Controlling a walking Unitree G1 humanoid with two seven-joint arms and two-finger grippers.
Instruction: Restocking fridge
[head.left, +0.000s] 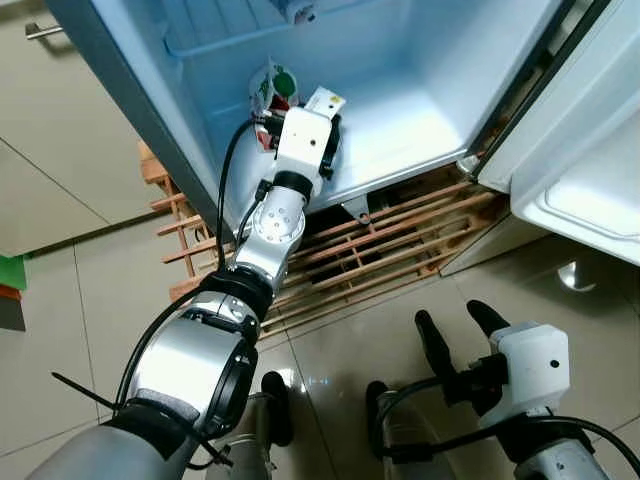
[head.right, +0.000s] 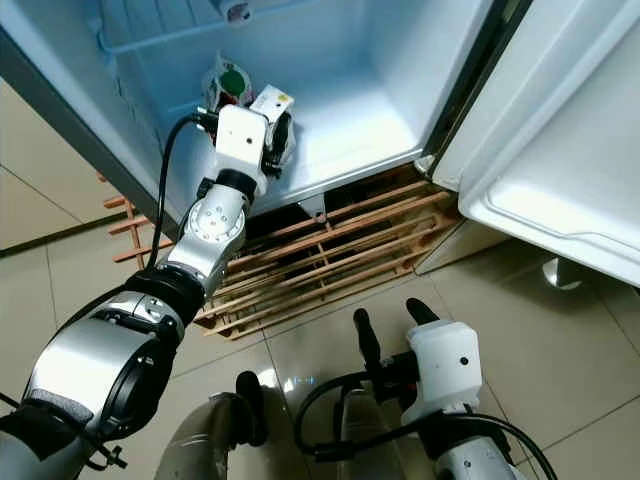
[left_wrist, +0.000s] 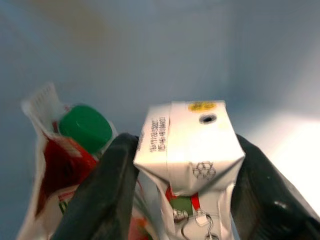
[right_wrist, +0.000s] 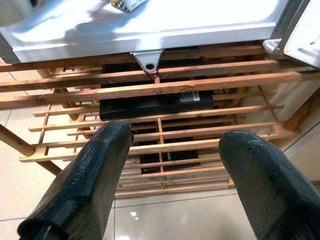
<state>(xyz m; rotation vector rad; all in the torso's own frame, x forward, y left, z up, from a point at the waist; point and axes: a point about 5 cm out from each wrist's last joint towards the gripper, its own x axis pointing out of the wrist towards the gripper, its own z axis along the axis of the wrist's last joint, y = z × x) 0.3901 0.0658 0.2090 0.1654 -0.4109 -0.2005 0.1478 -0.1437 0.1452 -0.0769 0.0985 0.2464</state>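
My left gripper (head.left: 322, 118) reaches into the open fridge and is shut on a small white drink carton (left_wrist: 190, 145), one black finger (left_wrist: 107, 190) on each side. The carton (head.left: 327, 100) is upright, low over the fridge's white floor (head.left: 410, 120). Close beside it on the robot's left stands a red-and-white carton with a green cap (head.left: 272, 88); the cap (left_wrist: 85, 127) is nearly touching one finger. My right gripper (head.left: 458, 325) hangs low over the tiled floor, open, with nothing between its fingers (right_wrist: 80, 190).
The fridge stands on a wooden slat pallet (head.left: 400, 240) with a black box (right_wrist: 150, 102) under it. The fridge door (head.left: 590, 150) is swung open on the right. A shelf rim (head.left: 200, 45) crosses the fridge higher up. Glossy tiles lie in front.
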